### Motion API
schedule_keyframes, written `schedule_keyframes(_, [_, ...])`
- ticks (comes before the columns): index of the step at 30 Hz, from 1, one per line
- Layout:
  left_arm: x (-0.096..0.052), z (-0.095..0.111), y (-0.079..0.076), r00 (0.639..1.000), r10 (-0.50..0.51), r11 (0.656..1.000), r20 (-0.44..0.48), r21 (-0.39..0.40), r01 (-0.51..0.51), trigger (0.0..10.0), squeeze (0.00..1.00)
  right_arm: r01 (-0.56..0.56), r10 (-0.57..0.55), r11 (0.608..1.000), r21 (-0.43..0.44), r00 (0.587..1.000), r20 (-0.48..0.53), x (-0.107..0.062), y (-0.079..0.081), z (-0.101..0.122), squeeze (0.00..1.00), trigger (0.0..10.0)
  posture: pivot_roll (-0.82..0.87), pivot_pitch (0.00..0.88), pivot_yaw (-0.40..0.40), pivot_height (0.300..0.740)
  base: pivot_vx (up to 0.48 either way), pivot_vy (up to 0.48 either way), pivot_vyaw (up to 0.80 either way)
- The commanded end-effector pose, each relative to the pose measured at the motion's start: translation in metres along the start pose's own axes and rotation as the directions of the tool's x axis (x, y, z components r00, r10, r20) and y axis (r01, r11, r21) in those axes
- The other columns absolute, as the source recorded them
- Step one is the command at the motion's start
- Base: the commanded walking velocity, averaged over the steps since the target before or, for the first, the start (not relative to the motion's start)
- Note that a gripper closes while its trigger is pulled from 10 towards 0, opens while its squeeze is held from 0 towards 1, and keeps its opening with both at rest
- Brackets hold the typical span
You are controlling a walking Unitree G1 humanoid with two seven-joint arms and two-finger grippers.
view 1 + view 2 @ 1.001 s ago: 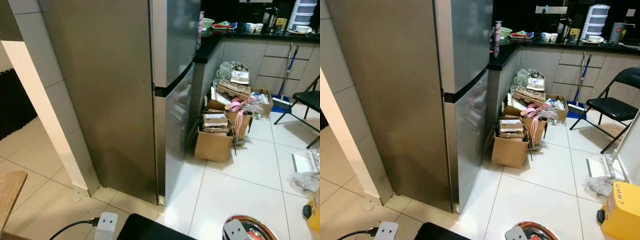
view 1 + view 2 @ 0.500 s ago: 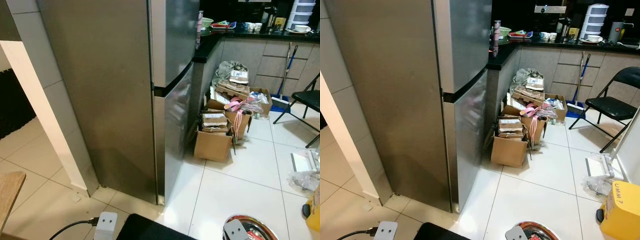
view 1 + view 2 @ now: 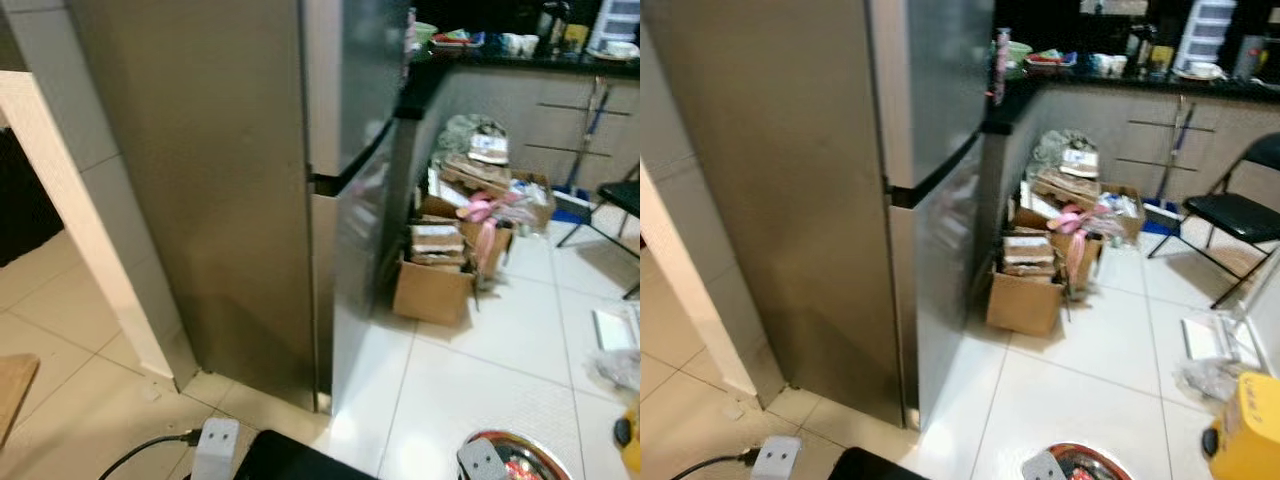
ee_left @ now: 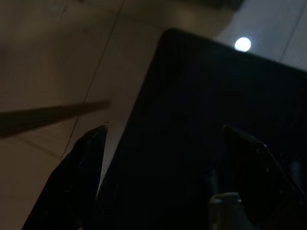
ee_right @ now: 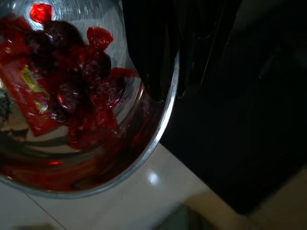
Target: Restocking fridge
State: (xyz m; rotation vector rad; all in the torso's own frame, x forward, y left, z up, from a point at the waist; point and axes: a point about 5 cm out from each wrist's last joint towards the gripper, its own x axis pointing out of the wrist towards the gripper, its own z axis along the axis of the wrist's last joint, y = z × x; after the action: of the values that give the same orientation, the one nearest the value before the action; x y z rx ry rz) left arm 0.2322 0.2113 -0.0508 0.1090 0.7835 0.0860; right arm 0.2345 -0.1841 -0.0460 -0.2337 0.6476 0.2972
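Ahead-left the fridge point(image 3: 250, 180) (doors shut) looms closer and blurred since a second ago, so still approaching; boxes point(image 3: 1025, 285) beside it; right gripper point(image 5: 177, 52) clamps the bowl point(image 5: 144, 153) rim, sweets point(image 5: 62, 81) inside; left gripper point(image 4: 163, 167) hangs spread.

A closed steel fridge point(image 3: 840, 200) stands beside cardboard boxes point(image 3: 1030, 285) on white tiles point(image 3: 1080, 370).

left end effector point(image 4: 163, 167) fingers spread, right end effector point(image 5: 172, 62) clamping bowl rim
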Motion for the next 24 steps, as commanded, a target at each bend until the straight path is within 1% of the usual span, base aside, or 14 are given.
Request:
schedule_keyframes(1, [-0.0001, -0.0015, -0.0012, 1.0, -0.004, 1.0, -0.007, -0.003, 0.004, 10.0, 0.0, 0.022, -0.022, 1.0, -0.001, 1.0, -0.02, -0.0043, -0.0069, -0.0071, 0.0, 10.0, -0.07, 0.087, 0.009, 0.74, 0.289, 0.0, 0.0])
schedule_keyframes(24, [0.0001, -0.0003, 0.0019, 1.0, -0.005, 1.0, -0.004, 0.01, 0.005, 10.0, 0.0, 0.024, -0.024, 1.0, 0.003, 0.999, -0.026, -0.0047, -0.006, -0.0089, 0.0, 10.0, -0.07, 0.083, 0.016, 0.74, 0.27, 0.0, 0.0])
